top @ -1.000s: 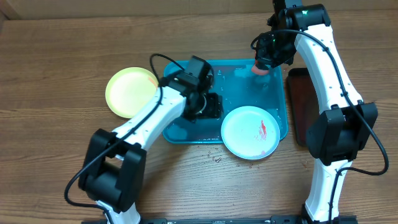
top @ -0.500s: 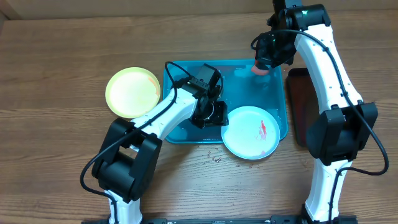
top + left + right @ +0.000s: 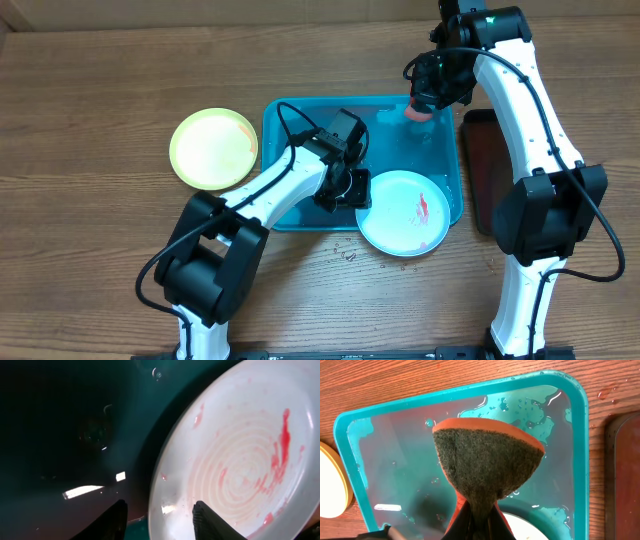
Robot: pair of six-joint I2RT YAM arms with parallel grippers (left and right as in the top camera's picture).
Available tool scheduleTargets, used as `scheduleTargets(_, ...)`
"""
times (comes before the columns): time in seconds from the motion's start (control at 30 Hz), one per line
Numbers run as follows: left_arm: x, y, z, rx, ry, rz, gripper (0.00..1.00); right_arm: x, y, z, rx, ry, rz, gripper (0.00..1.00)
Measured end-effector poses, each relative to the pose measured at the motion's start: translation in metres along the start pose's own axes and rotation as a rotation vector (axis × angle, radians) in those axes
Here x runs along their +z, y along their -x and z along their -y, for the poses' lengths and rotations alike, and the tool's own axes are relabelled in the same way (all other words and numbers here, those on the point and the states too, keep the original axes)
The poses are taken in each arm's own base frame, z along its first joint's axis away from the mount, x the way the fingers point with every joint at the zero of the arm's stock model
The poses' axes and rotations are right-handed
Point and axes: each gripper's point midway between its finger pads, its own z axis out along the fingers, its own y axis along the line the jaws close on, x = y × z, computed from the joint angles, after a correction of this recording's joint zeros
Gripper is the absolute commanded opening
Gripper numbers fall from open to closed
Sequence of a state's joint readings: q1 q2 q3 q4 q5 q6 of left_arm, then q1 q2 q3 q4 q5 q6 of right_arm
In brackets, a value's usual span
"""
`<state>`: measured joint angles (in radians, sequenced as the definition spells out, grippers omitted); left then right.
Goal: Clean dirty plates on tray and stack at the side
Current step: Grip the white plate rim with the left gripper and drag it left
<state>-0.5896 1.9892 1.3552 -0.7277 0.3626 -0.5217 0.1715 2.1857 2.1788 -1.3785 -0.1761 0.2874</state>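
Observation:
The teal tray (image 3: 300, 215) lies mid-table, wet inside. A pale blue plate (image 3: 403, 212) with red smears lies at its front right corner. My left gripper (image 3: 352, 188) is open at the plate's left edge. In the left wrist view its fingers (image 3: 160, 522) straddle the rim of the smeared plate (image 3: 240, 460), low over the tray floor (image 3: 75, 435). A yellow-green plate (image 3: 213, 148) lies on the table left of the tray. My right gripper (image 3: 428, 92) is shut on an orange-and-grey sponge (image 3: 487, 460), held above the tray's back right (image 3: 580, 460).
A dark brown tray (image 3: 482, 170) lies right of the teal tray and shows in the right wrist view (image 3: 625, 475). Water drops lie on the wood in front of the teal tray (image 3: 350, 255). The yellow-green plate's edge shows at the left of the right wrist view (image 3: 330, 485).
My left gripper has moved right across the tray to the pale blue plate's left edge. The right arm and sponge have not moved.

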Motion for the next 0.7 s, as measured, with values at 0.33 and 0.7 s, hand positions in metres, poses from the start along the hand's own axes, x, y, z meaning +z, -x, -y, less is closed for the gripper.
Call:
scheduleTargets(0.33, 0.008, 0.001, -0.004, -0.013, 0.015, -0.018, 0.12, 0.0, 0.0, 0.0, 0.0, 0.0, 0.002, 0.04)
scheduleTargets(0.7, -0.007, 0.021, 0.01, 0.01, 0.004, 0.037, 0.04, 0.0, -0.001, 0.0, 0.001, -0.001, -0.002, 0.04)
